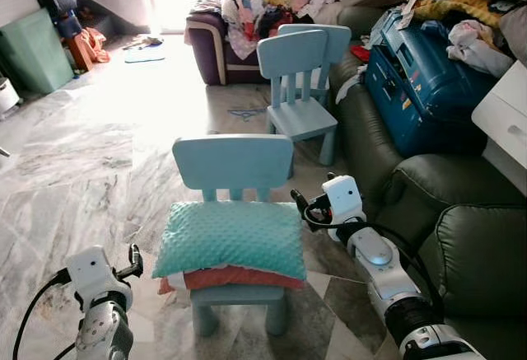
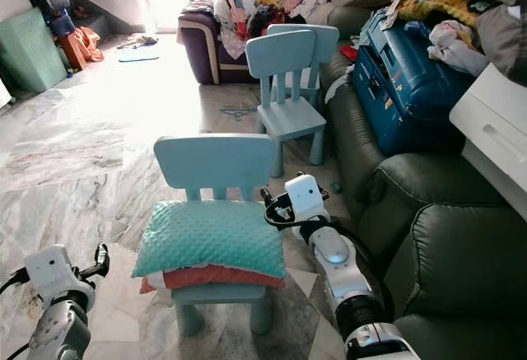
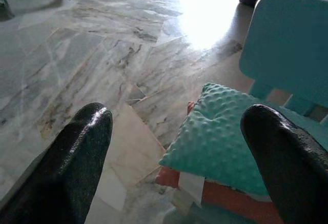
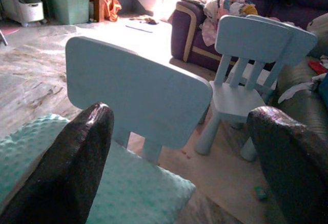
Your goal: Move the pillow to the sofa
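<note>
We count three small pale-blue chairs on the marble floor (image 1: 99, 146). The nearest chair (image 1: 233, 162) stands at the centre of the head view, and on its seat lies the teal dotted pillow (image 1: 230, 236), resting flat on top of an orange cushion (image 1: 230, 278) whose edge shows beneath it. Two more blue chairs (image 1: 300, 88) stand close together at about 1 o'clock from the pillow, one just behind the other.

We see two grippers. The left gripper (image 1: 134, 261) hangs at 9 o'clock of the pillow, near its left edge but apart from it; in the left wrist view its two black fingers (image 3: 77, 152) are spread wide with the pillow's corner between their tips and nothing held. The right gripper (image 1: 299, 203) sits at 3 o'clock of the pillow, just beside the chair's back corner; in the right wrist view its fingers (image 4: 77, 162) are likewise spread apart and empty, framing the chair back.

Two sofas are in view: a dark green sofa (image 1: 461, 236) at 3 o'clock, carrying one blue suitcase (image 1: 420, 88) and loose bedding, and a purple sofa (image 1: 214, 47) at 12 o'clock heaped with clothes (image 1: 263, 6). One green bin (image 1: 33, 51) stands at 10 o'clock.
</note>
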Motion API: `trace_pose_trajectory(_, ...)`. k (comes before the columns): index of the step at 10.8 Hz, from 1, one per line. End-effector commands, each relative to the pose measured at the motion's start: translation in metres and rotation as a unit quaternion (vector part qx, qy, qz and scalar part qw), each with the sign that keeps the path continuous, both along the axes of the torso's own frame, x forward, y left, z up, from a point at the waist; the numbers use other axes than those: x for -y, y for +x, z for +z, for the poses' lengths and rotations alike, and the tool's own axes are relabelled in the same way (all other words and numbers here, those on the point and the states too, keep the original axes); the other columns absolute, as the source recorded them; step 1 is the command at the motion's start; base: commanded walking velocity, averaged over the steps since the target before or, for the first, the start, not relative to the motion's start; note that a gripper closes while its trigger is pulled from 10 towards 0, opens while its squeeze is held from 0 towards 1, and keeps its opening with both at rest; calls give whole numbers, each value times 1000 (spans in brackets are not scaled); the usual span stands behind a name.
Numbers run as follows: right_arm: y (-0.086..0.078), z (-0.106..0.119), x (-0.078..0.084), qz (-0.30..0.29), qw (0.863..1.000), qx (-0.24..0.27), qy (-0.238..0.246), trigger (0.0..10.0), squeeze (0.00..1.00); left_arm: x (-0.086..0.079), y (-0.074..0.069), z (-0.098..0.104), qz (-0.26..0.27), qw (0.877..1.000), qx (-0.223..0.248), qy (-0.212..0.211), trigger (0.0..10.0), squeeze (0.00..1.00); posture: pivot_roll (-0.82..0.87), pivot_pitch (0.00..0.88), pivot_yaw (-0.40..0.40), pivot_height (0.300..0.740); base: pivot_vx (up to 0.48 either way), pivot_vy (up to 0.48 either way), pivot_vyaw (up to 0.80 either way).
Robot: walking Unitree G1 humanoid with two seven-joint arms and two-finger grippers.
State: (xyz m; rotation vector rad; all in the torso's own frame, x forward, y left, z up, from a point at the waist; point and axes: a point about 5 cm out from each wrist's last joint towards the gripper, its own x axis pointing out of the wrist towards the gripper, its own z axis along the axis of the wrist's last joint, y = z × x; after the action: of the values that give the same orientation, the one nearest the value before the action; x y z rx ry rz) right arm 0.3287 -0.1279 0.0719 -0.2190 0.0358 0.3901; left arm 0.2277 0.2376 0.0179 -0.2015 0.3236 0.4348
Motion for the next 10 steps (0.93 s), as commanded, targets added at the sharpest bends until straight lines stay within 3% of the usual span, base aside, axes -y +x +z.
trace_pose_trajectory(1,3,3,-1,-1,1000,2,2,10000,0,-4,-1,2,6,1000,-1,4,10000,0,-105,0,17,740,0,0,0)
trace_pose_trajectory(7,0,-1,-1,-1,1000,-5,3,10000,0,0,-4,0,-3,1000,-5,-11,10000,0,-100,0,26,740,0,0,0)
trace_pose_trajectory(9,-2,-4,-3,-2,1000,-9,6,10000,0,-6,-11,-1,2,1000,-16,-2,10000,0,-90,0,43,740,0,0,0)
trace_pose_trajectory(10,-3,-5,-4,-4,1000,-9,9,10000,0,-7,-13,-1,-4,1000,-20,-1,10000,0,-87,0,55,740,0,480,0)
